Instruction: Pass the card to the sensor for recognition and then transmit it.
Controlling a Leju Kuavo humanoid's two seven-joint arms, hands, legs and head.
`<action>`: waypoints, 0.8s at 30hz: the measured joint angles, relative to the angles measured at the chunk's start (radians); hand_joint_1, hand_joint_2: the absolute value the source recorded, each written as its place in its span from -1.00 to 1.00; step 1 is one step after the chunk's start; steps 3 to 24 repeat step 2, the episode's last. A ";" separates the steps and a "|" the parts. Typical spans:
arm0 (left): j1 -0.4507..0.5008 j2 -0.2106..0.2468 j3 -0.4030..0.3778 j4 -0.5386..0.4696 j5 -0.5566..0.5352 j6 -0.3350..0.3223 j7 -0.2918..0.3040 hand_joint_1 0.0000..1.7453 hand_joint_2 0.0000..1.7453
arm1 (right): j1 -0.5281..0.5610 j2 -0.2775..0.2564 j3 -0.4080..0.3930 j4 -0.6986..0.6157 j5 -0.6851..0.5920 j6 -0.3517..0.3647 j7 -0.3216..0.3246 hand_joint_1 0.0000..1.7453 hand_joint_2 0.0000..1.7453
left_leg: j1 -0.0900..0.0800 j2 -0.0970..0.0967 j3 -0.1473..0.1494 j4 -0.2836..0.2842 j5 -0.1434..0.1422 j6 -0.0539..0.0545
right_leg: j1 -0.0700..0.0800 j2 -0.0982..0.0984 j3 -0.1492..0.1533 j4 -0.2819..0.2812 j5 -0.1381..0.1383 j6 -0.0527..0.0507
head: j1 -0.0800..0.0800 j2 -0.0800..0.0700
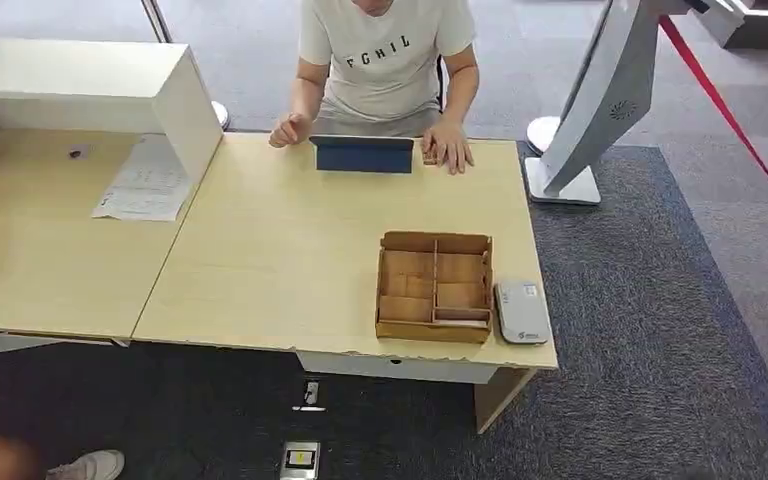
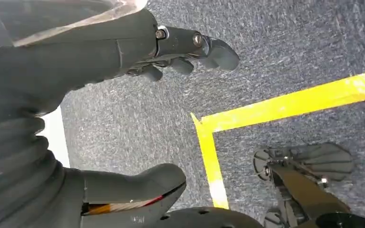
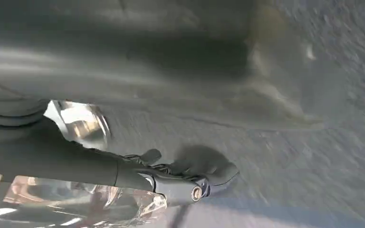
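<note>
A wooden box (image 1: 432,331) with several compartments stands near the table's front right. A pale flat strip (image 1: 462,321), possibly the card, lies in its near right compartment. Just right of the box lies the grey-white sensor pad (image 1: 521,312). My left hand (image 2: 90,61) hangs over grey carpet, thumb and fingers (image 2: 214,50) apart, with nothing in it. In the blurred right wrist view, my right hand (image 3: 123,171) hangs low with its fingers (image 3: 209,178) stretched out and holding nothing.
A person (image 1: 385,60) sits at the table's far side, both hands beside a blue tablet (image 1: 362,155). A white cabinet (image 1: 90,85) and a paper sheet (image 1: 145,180) occupy the left table. A white kiosk (image 1: 600,100) and red rope (image 1: 730,120) stand right. Yellow tape (image 2: 290,102) marks the floor.
</note>
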 joint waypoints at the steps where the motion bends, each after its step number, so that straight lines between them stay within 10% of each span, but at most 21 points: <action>1: 0.000 0.000 0.000 -0.001 0.002 0.002 -0.003 -1.00 1.00 | 0.006 0.016 -0.017 0.006 -0.017 0.008 0.006 -1.00 -1.00 | 0.000 0.000 0.000 0.000 0.000 0.000 | 0.000 0.000 0.000 0.000 0.000 0.000 | -0.001 0.000; 24: -0.001 -0.001 0.000 -0.002 0.003 0.003 -0.004 -1.00 1.00 | 0.010 0.036 -0.037 0.011 -0.029 0.013 0.008 -1.00 -1.00 | 0.000 0.001 0.001 0.000 0.000 0.000 | 0.000 0.001 0.000 0.000 0.000 0.000 | -0.002 0.000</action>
